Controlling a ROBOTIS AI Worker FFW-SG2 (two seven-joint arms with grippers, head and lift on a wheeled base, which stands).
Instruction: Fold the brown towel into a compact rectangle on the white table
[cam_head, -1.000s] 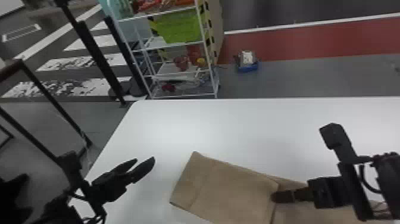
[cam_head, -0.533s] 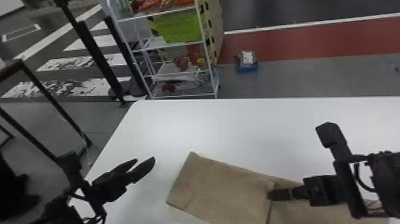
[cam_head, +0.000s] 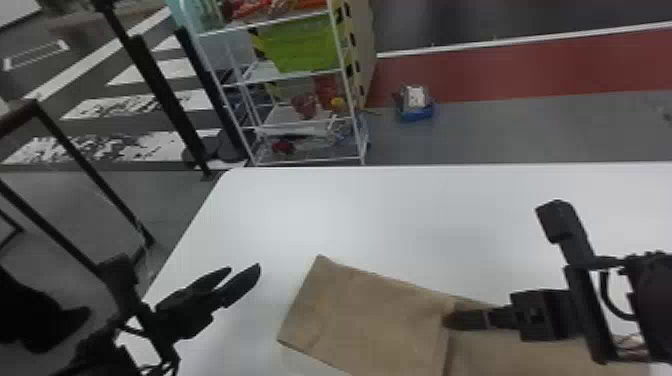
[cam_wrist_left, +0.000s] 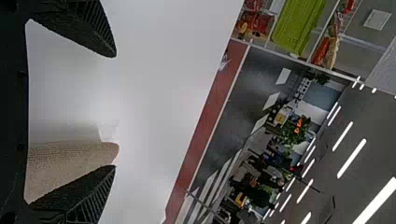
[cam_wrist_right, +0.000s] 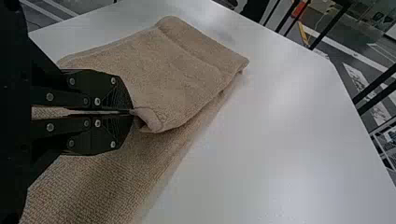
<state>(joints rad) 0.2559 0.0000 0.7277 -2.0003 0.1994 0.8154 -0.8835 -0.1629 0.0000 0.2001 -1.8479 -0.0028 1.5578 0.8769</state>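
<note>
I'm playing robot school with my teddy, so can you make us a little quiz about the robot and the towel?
1. True or false: the left gripper is squeezed shut.
2. Pick one: what is the right gripper pinching?
a) a green basket
b) a bit of the brown towel
c) a black pole
3. Fill in the missing word: the brown towel lies on a table whose colour is ____.

Key: 1 false; 2 b; 3 white.
</note>
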